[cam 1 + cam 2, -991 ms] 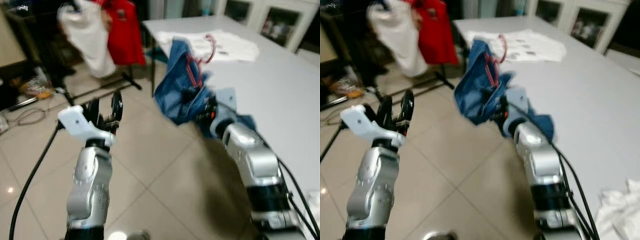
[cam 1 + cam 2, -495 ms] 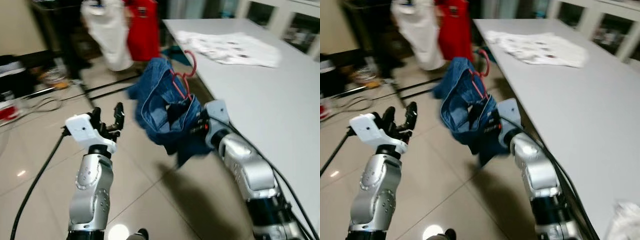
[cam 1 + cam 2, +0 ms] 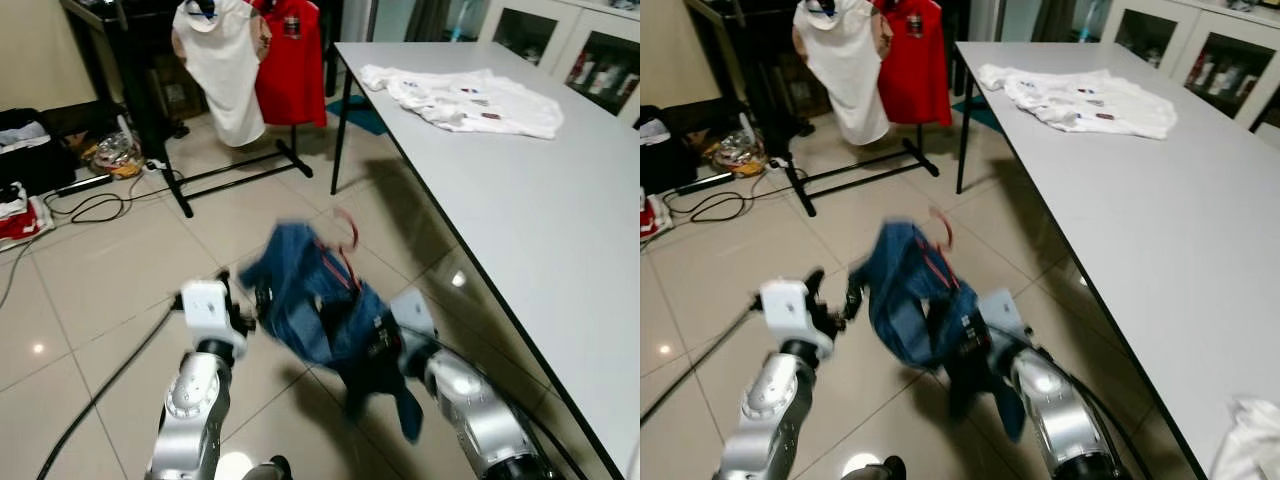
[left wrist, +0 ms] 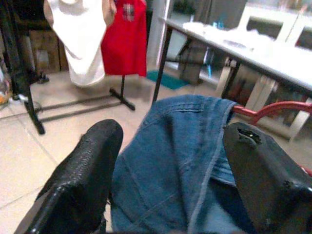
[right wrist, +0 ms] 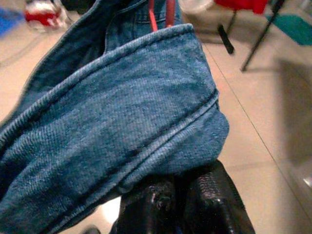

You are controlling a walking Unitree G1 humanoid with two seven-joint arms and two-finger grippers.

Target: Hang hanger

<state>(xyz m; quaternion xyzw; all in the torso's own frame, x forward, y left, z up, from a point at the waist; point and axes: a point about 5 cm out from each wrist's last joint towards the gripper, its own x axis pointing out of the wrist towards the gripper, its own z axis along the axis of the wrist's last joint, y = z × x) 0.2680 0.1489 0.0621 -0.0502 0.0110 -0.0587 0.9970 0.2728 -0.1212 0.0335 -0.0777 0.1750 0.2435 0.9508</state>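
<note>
Blue jeans (image 3: 318,312) hang folded over a red hanger whose hook (image 3: 346,232) sticks up above them, low over the tiled floor in front of me. In the right wrist view my right gripper (image 5: 181,184) is shut on a fold of the denim (image 5: 122,112), with the red hanger wires (image 5: 161,12) beyond. My left gripper (image 3: 243,300) is right beside the jeans on their left. In the left wrist view its black fingers (image 4: 83,165) stand wide open with the denim (image 4: 175,161) between them and the red hanger (image 4: 273,109) behind.
A black clothes rack (image 3: 240,170) stands ahead on the left, carrying a white shirt (image 3: 225,60) and a red shirt (image 3: 290,60). A long grey table (image 3: 520,200) with a white garment (image 3: 465,95) runs along the right. Cables (image 3: 95,205) and bags (image 3: 25,165) lie at far left.
The camera has tilted and the scene shifted. Both arms have dropped lower, the jeans have come down with the right gripper, and the left gripper now sits against the denim.
</note>
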